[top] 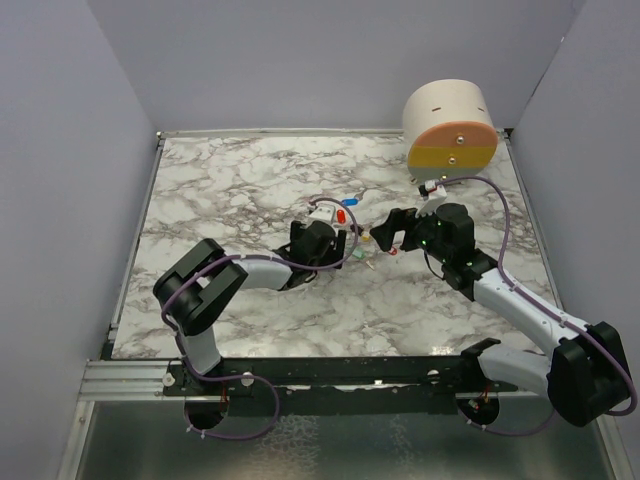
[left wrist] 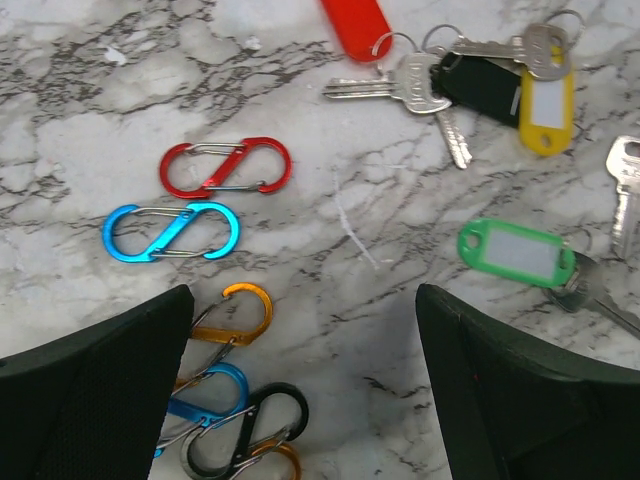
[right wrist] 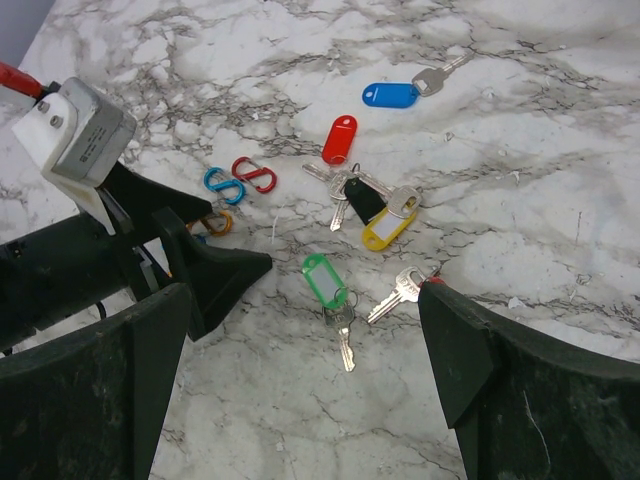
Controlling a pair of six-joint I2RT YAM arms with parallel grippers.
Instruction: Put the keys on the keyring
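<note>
Shiny metal keys (left wrist: pixel 420 85) with glossy plastic tags (left wrist: pixel 517 255), metallic keyring (left wrist: pixel 225 385) loops, smooth marble-look table (left wrist: pixel 300 300).

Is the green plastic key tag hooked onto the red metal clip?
No, the green plastic key tag lies apart from the red figure-eight metal clip, not touching it.

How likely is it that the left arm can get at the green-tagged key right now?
Probably yes. The left gripper hangs over the marble tabletop with its fingers open. The green-tagged key lies flat just ahead of them, with nothing on top of it.
</note>
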